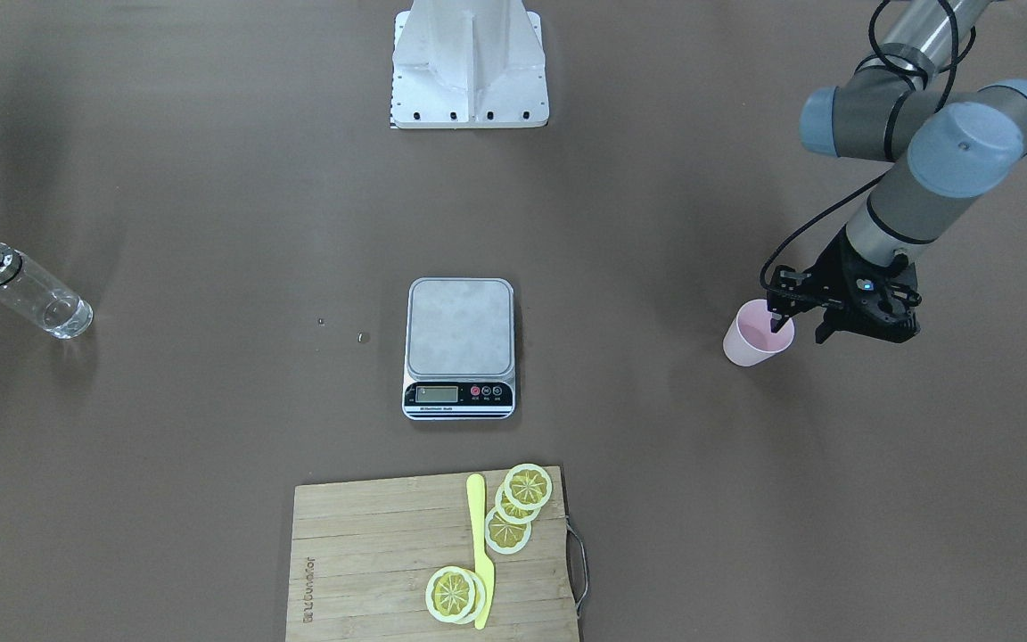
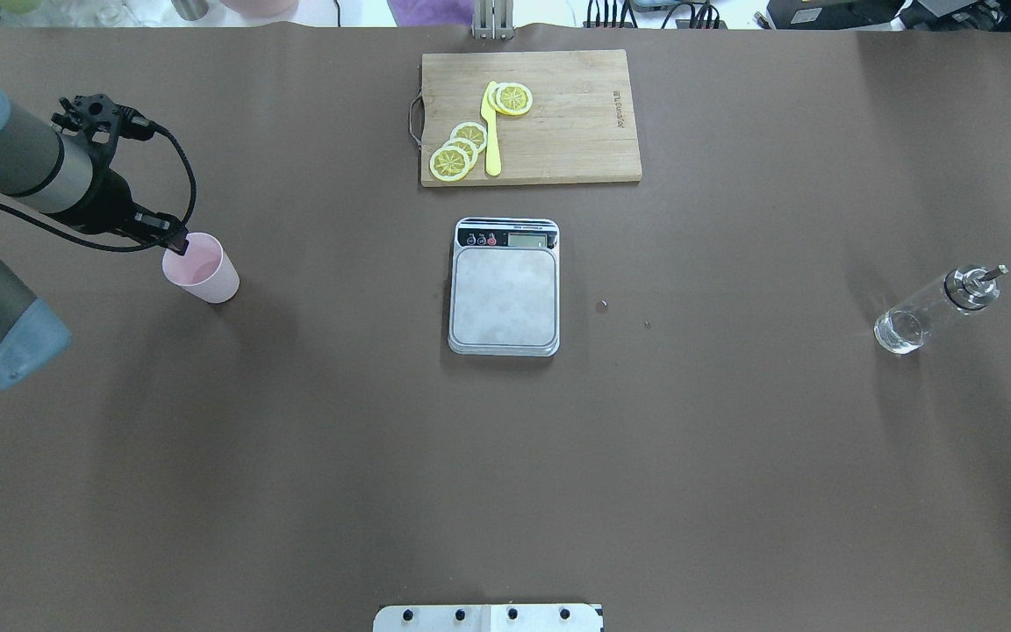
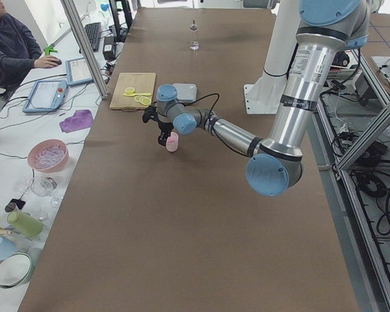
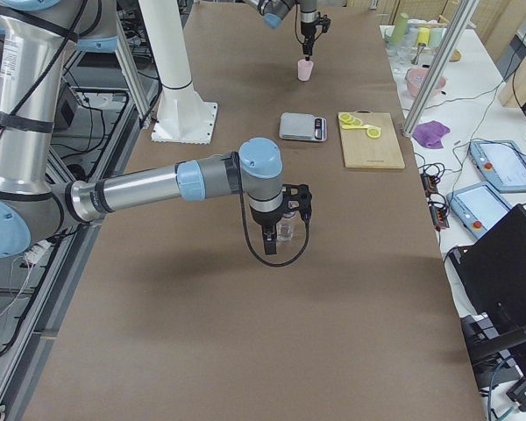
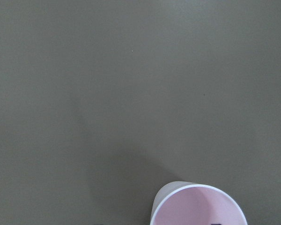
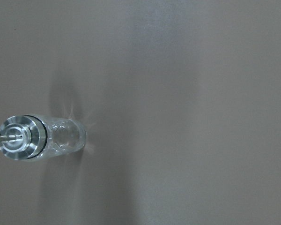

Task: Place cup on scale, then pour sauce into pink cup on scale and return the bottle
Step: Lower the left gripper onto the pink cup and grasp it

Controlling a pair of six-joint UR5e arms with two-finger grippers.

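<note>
Pink plastic cup (image 1: 756, 341), likely light, standing on the worktop (image 1: 656, 464) well apart from the scale (image 1: 460, 325): I am straddling its rim with the left claw (image 1: 801, 328) spread, planning a gentle pinch.

Arms (image 1: 901, 192) silver-grey w/ lt-blue joint caps (image 1: 968, 147), black cable (image 1: 812, 227), white base (image 1: 469, 62).

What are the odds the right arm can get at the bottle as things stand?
Likely yes: nothing stands near the bottle, and the right wrist view looks down on its cap with no obstacle between.
</note>
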